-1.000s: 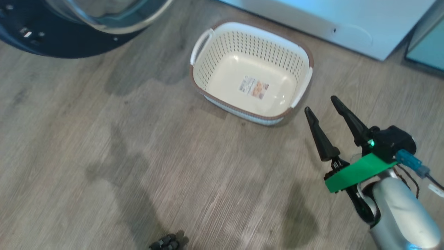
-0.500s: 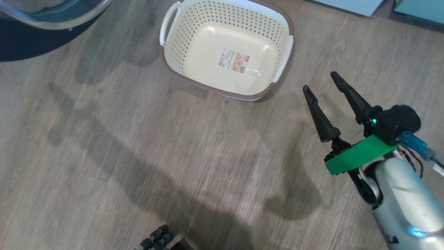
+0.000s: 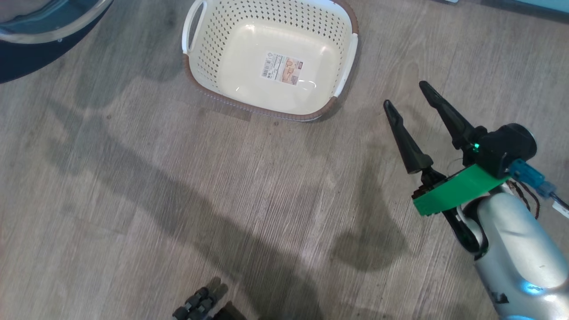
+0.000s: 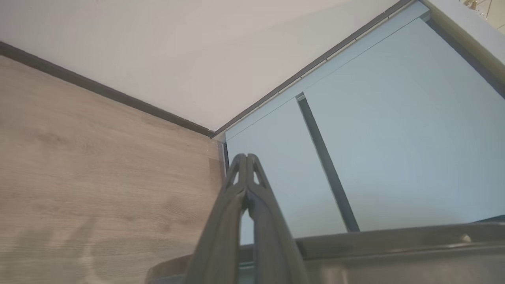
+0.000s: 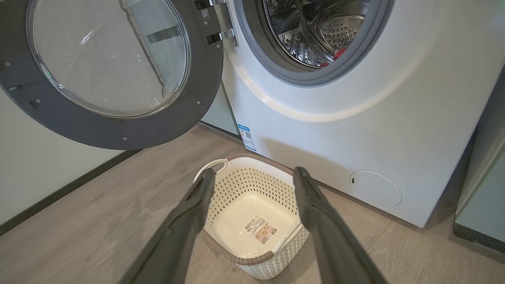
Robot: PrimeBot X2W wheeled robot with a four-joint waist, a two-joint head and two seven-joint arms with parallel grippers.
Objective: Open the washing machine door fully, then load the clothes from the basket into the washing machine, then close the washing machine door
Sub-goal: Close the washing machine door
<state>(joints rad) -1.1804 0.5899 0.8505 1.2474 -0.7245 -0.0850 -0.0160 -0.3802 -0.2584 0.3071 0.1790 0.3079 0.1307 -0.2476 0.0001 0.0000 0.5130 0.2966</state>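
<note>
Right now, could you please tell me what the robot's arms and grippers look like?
The right gripper has two long, black, tapering fingers on a green bracket, beside a round black housing with a green light. A blue connector and thin dark wires sit by the silver forearm. The left gripper has dark fingers with triangular cut-outs near their tips.

In the head view the top left corner cuts the washing machine door [image 3: 18,64] down to an arc of black rim and glass, and the top edge clips the far rim of the basket [image 3: 209,49]. A dark knobbly object [image 3: 195,306] at the bottom edge is too cropped to identify. In the right wrist view a red scrap of the clothes [image 5: 340,53] lies in the drum [image 5: 335,31], mostly hidden behind the grey gasket [image 5: 307,79]. The label [image 5: 260,229] on the basket floor is too small to read. The washing machine [image 5: 355,130] runs off the top edge.
</note>
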